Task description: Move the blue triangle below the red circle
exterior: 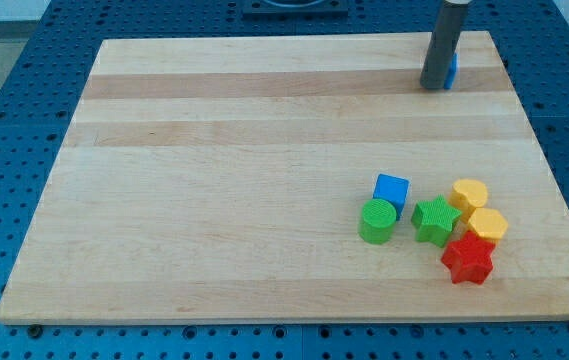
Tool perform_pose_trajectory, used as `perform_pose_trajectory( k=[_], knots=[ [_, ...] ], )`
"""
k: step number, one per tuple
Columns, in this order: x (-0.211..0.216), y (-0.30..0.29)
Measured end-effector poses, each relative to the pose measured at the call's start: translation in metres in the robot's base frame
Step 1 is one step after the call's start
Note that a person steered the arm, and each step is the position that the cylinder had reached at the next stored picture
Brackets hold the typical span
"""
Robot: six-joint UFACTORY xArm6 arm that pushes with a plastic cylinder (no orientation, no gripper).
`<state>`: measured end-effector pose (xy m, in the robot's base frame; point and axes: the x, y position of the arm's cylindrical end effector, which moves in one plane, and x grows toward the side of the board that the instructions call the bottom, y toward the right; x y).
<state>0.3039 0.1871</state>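
Wooden tabletop (214, 180) on a blue perforated bench: its left half and middle are bare, giving plenty of room for sliding. Toward the lower right corner sits a cluster, left to right: a green cylinder (376, 221), a blue cube (392, 189) just above it, a green star (435, 219), two yellow blocks (470, 193) (487, 224) and a red star (467, 260). All of them are well apart from where I work.

Near the top right corner my tip (432, 86) rests against the left side of the blue triangle (450, 70), of which only a sliver shows past the rod. My end effector is a plain rod, holding nothing. The red circle is hidden behind the rod, so I cannot tell the gap. I judge the task nearly done or done. The top and right edges are close, leaving little room for further pushing.
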Motion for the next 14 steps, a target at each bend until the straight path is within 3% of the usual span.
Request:
perform_pose_trajectory(
  k=[5, 14],
  knots=[
    [-0.016, -0.010],
    [0.001, 0.033]
  ],
)
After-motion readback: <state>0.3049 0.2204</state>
